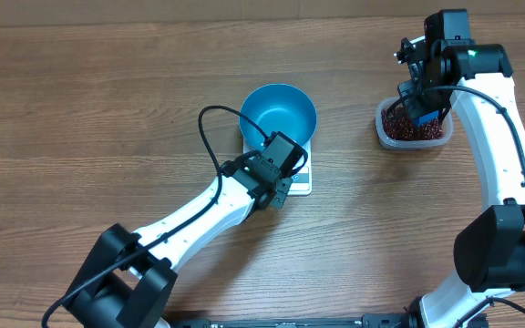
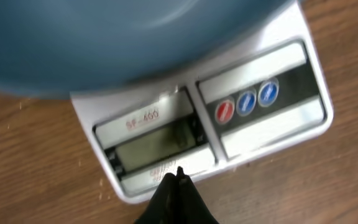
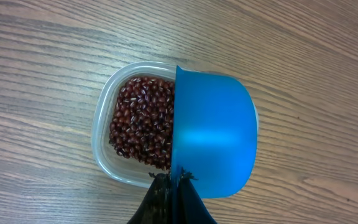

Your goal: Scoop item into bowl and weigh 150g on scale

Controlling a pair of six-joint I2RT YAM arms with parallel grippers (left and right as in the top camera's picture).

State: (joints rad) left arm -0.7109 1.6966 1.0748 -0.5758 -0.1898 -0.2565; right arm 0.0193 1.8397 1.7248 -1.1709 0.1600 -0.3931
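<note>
The beans [image 3: 142, 121] are a loose heap of tiny, hard, smooth grains that would roll and spill readily. Pinching them looks hopeless, so I judge they are best taken with the blue scoop [image 3: 213, 134], kept level once loaded. They lie in the clear tub [image 3: 101, 130] at the upper right of the overhead view, partly beneath the scoop, which the right fingers [image 3: 166, 199] pinch shut at its near edge. The bowl [image 1: 278, 111] sits empty on the scale [image 2: 260, 134] mid-worktop [image 1: 80, 82], well apart from the tub. The left fingers [image 2: 176, 193] are closed on nothing, with their tips at the scale's front edge.
</note>
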